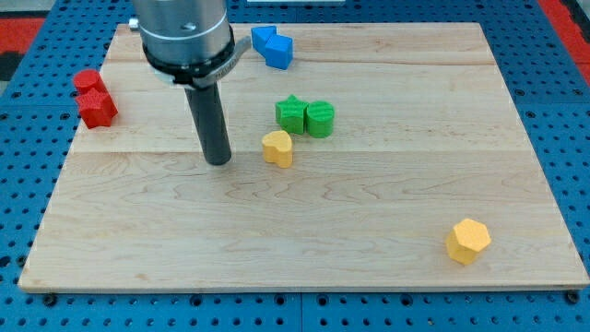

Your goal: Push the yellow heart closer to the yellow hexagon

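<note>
Left to right from the yellow heart (277,148): two red blocks (93,99) far left, my tip (218,161) just left, two green blocks (305,117) just above-right, two blue blocks (273,46) at top. One yellow hexagon (468,241) sits well apart, lower right. The arm's upper part is cut off; it carries no claw.

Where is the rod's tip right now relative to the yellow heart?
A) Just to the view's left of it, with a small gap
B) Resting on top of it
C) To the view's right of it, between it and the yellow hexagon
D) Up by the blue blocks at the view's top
A: my tip sits just to the view's left of the yellow heart, with bare board between them; the yellow hexagon lies far off at the view's lower right.
</note>
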